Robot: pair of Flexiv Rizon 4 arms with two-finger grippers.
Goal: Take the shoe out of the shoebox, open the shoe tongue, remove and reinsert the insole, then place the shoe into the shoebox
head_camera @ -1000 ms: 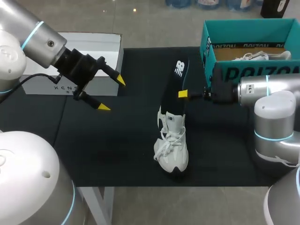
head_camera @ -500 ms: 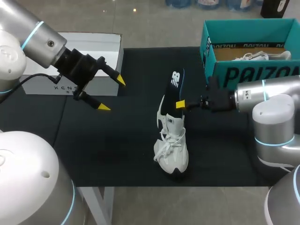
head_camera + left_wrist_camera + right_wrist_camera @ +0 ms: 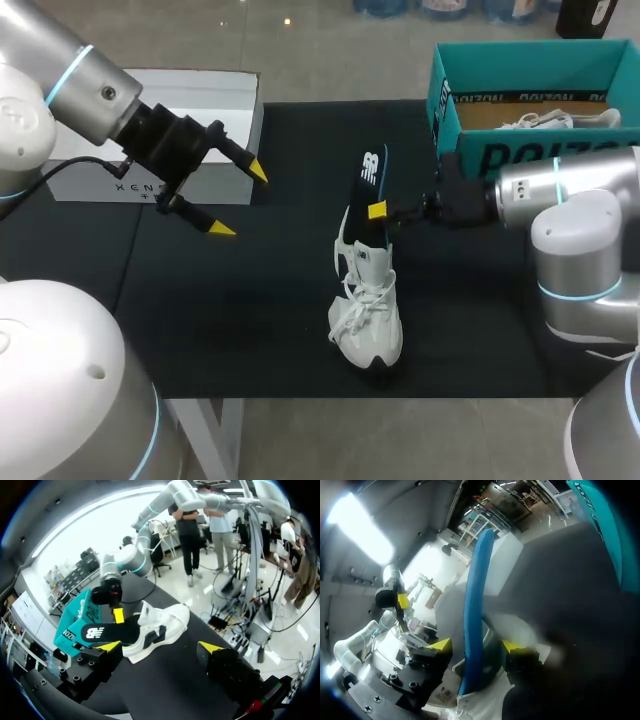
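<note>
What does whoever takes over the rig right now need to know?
Left gripper: open, empty, above the left part of the black mat, clear of the shoe.
Right gripper: shut on the insole, whose lower end is inside the shoe; the rest sticks up out of it.
Shoe: on its sole mid-mat, outside the teal shoebox, which holds another shoe.
Done: shoe out, insole removed. Over the last second it has slid deeper, so reinsertion is under way.
Left: seat the insole, release, put the shoe into the shoebox.
</note>
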